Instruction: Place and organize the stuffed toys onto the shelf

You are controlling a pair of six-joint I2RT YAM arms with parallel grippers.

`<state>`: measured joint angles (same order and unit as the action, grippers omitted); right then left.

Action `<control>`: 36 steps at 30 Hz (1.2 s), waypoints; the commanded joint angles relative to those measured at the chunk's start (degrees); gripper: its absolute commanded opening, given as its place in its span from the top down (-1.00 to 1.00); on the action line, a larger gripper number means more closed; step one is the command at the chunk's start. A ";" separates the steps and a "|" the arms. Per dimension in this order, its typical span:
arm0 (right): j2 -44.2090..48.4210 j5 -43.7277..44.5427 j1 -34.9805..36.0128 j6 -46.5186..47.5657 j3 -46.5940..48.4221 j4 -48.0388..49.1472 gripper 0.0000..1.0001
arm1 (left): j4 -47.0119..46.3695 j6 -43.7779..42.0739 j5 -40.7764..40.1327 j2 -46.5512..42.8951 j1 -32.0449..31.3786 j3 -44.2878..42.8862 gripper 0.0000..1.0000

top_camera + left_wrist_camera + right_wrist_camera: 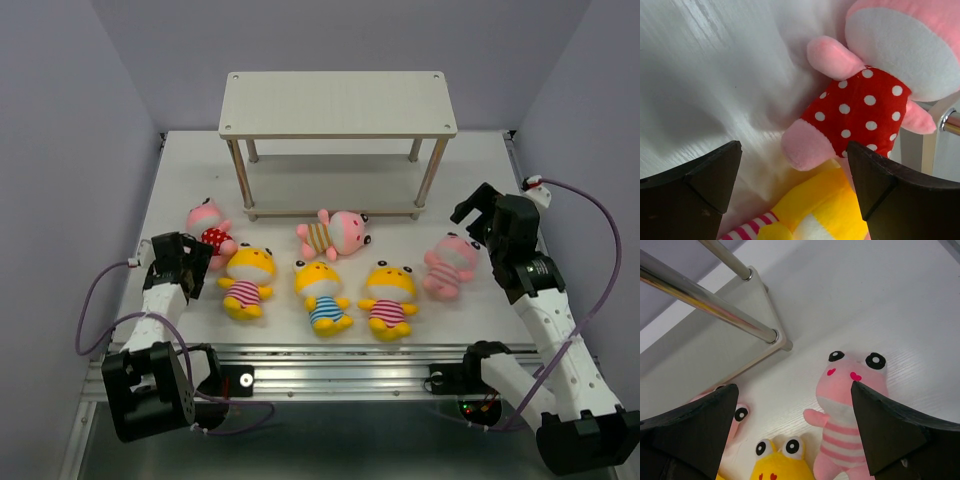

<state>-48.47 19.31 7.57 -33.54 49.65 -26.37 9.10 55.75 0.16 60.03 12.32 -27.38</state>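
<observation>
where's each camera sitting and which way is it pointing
Top external: high behind the robot, looking down on the table, shelf and stuffed toys; left arm and right arm show.
Left wrist: on the left arm, facing down at the red-dotted toy; left claw fingers at bottom corners.
Right wrist: on the right arm, facing the shelf leg and pink-striped toy; right claw fingers show.
Shared: top and left wrist both show the red-dotted toy.

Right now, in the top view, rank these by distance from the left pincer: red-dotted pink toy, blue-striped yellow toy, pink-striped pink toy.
Measured from the left pincer:
1. red-dotted pink toy, right beside it on the left side.
2. blue-striped yellow toy, in the middle of the near row.
3. pink-striped pink toy, far over on the right side.
</observation>
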 commanded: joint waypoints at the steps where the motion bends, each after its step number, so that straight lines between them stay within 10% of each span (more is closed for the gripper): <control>1: 1.88 1.34 -0.01 0.76 -0.25 3.26 -1.00 | -5.13 0.85 2.55 0.35 1.04 2.32 -0.90; 16: 1.71 1.96 -0.01 -0.30 -0.34 3.26 -1.00 | -12.88 1.64 6.43 2.11 1.92 7.51 -0.40; 24: 1.97 0.82 -0.01 -0.12 -0.60 3.26 -1.00 | -16.22 1.03 7.83 5.27 2.10 7.07 0.19; 29: 2.85 1.69 -0.01 0.05 -0.96 3.25 -1.00 | -15.26 -0.63 7.66 5.45 2.18 6.38 1.00; 36: 2.68 1.61 -0.01 0.76 -0.95 3.17 -1.00 | -8.76 -4.59 2.92 -1.83 2.10 2.16 1.00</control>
<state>-46.50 20.36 7.57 -33.63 48.66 -25.61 -4.08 55.02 6.98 63.53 14.00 -21.71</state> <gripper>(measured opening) 0.998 0.037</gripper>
